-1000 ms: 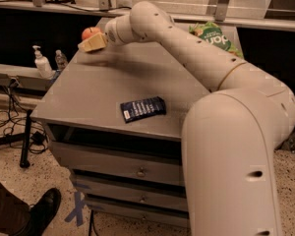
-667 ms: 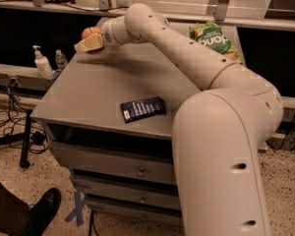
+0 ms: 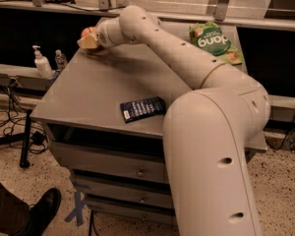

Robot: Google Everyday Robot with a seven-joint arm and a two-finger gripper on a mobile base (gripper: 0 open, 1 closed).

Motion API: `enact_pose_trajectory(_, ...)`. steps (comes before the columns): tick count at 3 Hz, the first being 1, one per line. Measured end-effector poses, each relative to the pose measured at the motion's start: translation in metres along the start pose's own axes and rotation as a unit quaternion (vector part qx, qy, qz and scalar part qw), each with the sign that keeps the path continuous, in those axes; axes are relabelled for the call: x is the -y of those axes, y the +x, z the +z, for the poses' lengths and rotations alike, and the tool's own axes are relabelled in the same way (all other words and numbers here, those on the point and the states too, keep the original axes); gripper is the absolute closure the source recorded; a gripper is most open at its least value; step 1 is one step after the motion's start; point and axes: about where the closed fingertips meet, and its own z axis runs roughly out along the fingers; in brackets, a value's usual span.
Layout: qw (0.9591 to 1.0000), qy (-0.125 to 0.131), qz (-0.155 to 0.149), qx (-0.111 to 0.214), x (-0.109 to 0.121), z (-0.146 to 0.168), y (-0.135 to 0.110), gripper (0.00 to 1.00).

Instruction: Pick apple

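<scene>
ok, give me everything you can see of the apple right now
The apple is small, round and red-orange with a paler patch. Only its upper part shows, above the gripper, which sits right against it at the far left corner of the grey cabinet top. No stem is visible. It is resting on the surface; whether it is gripped can't be told.
</scene>
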Motion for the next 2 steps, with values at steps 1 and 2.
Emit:
enact_pose_trajectory(1, 1.0000, 0.001, 0.004, 0.002, -0.0014, 0.0020, 0.0011, 0.62)
enact_pose_trajectory(2, 1.0000, 0.004, 0.005, 0.007, -0.0003, -0.0040, -0.0022, 0.85)
